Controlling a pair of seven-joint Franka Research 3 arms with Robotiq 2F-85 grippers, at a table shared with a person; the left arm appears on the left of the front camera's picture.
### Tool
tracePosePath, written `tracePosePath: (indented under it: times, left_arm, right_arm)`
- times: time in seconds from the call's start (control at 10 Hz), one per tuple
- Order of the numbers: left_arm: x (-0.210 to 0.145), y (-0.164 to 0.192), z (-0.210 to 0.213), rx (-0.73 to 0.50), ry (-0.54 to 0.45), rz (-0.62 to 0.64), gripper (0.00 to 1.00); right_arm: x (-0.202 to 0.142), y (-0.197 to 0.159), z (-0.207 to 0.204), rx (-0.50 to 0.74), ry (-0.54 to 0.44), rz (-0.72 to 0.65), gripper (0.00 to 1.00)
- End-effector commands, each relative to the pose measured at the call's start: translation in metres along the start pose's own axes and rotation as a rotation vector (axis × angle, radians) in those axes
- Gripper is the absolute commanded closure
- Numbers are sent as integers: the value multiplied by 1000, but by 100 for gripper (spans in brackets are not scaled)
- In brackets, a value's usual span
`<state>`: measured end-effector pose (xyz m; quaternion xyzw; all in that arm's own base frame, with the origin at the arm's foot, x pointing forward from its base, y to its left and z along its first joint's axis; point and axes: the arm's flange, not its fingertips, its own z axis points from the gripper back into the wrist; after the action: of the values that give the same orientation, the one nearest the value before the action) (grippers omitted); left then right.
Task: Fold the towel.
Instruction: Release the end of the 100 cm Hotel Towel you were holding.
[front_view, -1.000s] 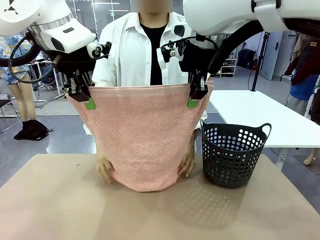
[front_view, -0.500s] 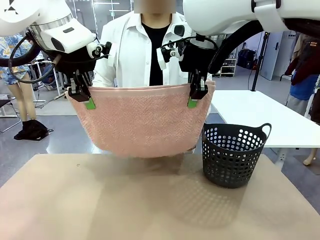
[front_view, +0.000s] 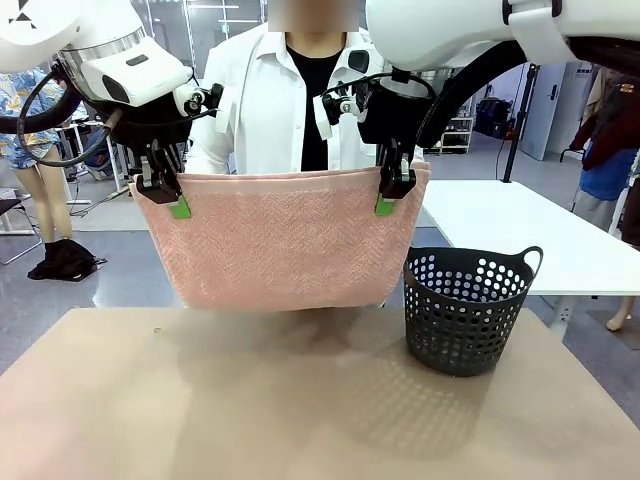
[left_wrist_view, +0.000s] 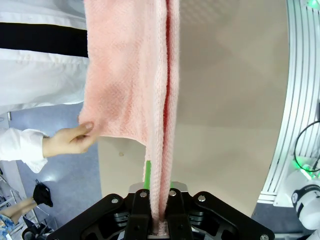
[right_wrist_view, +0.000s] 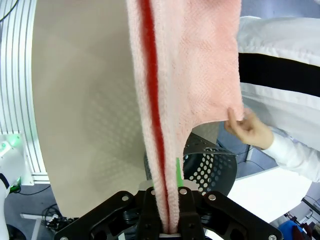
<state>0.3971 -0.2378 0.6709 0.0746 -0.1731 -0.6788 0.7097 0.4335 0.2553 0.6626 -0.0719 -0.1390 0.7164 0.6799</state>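
The salmon-pink towel (front_view: 280, 240) hangs doubled over above the table, its top edge stretched level between my two grippers. At the top left corner my left gripper (front_view: 170, 200) is shut on it; at the top right corner my right gripper (front_view: 388, 195) is shut on it too. In the left wrist view the towel (left_wrist_view: 130, 75) runs up from my shut left gripper (left_wrist_view: 159, 220), and the person's hand (left_wrist_view: 70, 140) pinches the far layer's corner. In the right wrist view the towel (right_wrist_view: 185, 65) rises from my shut right gripper (right_wrist_view: 167, 220), with the person's other hand (right_wrist_view: 250, 129) on the far layer's corner.
A black perforated basket (front_view: 468, 310) stands on the tan table (front_view: 150, 400) at the right, just below the towel's right corner. The person in a white shirt (front_view: 250, 110) stands right behind the towel. A white table (front_view: 520, 230) lies beyond at the right.
The person has lifted the towel's lower end off the table and up behind it, so it now hangs half as long. My grippers have held still.
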Motion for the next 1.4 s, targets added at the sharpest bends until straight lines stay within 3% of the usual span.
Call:
tracePosePath:
  times: [0.0, 1.3]
  left_arm:
    - [-1, 1, 0, 2, -1, 2, 100]
    - [-1, 1, 0, 2, -1, 2, 100]
  right_arm:
    - [-1, 0, 2, -8, -3, -2, 100]
    - [-1, 0, 2, -8, -3, -2, 100]
